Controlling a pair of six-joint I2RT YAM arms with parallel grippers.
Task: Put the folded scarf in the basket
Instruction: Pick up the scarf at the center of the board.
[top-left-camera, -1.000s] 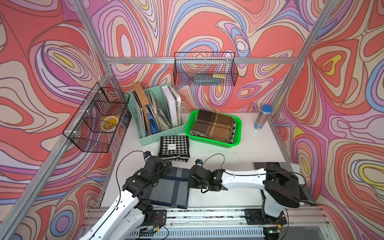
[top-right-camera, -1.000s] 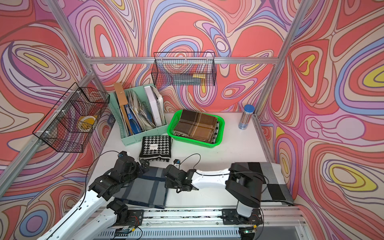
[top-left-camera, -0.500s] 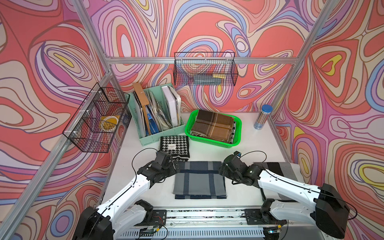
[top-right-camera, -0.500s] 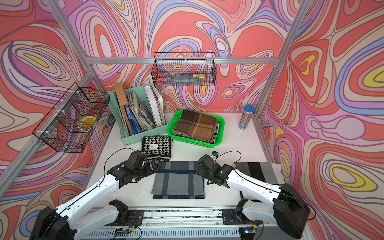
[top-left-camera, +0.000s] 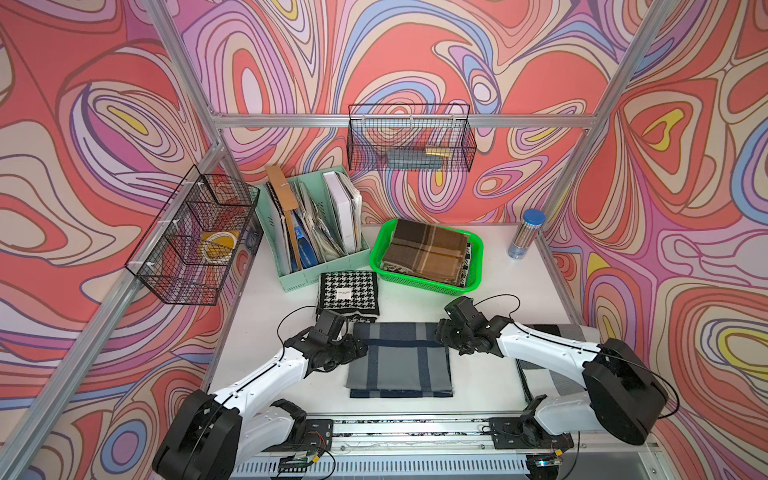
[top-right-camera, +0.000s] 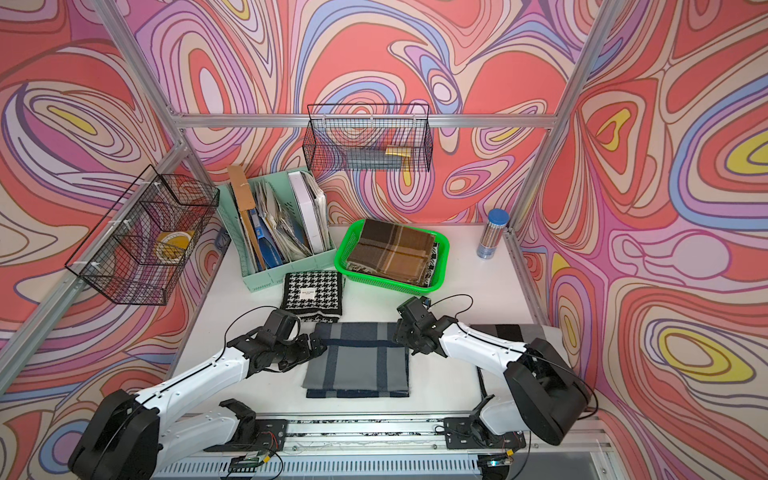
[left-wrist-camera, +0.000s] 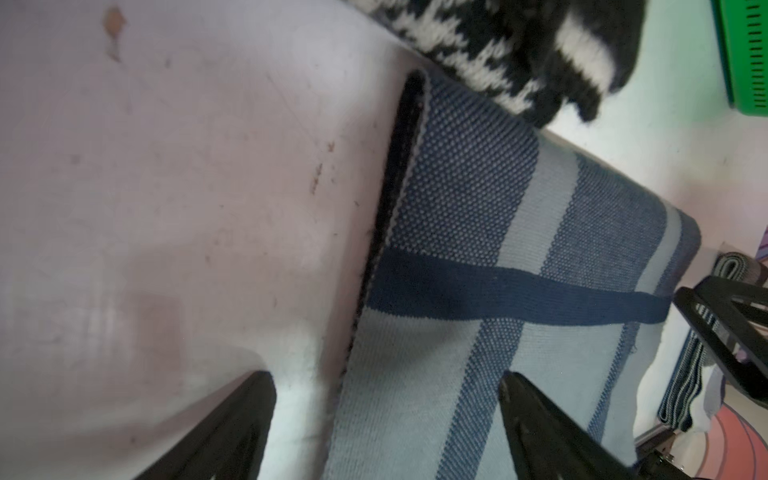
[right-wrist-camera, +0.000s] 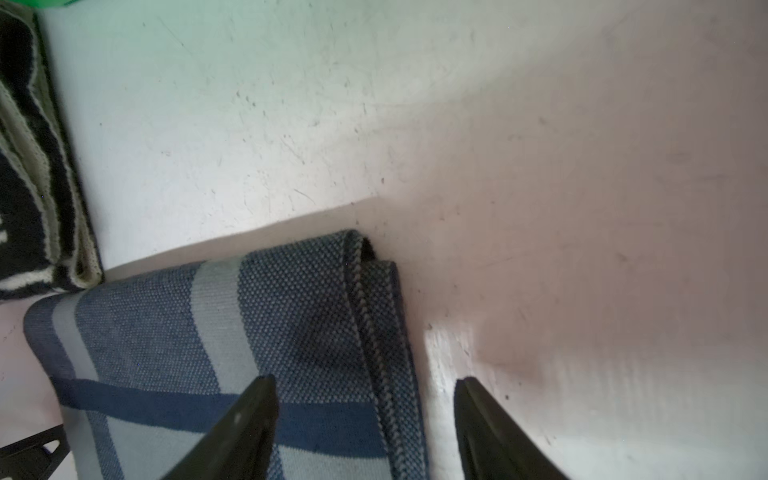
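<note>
The right gripper has moved to the right and a little back since a second ago, and the scarf (top-left-camera: 400, 359), then askew and further left, now lies flat and squared.

In both top views the scarf is on the table (top-left-camera: 498, 299), near the front and well apart from the basket (top-left-camera: 419, 281), which already holds a brown scarf (top-left-camera: 428, 249). A check scarf (top-left-camera: 348, 293) lies to the left of the basket, its near edge touching the scarf's far edge. The left gripper (top-left-camera: 357, 349) sits at the scarf's far left corner and the right gripper (top-left-camera: 442, 334) at its far right corner.

From the left wrist, the left gripper (left-wrist-camera: 386, 376) stands wide, one finger over bare table and the other over the cloth (left-wrist-camera: 498, 291), straddling the side edge and holding nothing.

From the right wrist, the right gripper (right-wrist-camera: 365, 380) is also parted, a little narrower, with the stacked side edge of the scarf (right-wrist-camera: 249, 332) between its jaws and no grip yet.

Folding looks done, and the step in hand seems to be the pick-up. Next, both grippers likely need to close on all layers together, lift evenly and carry the scarf to the basket.
</note>
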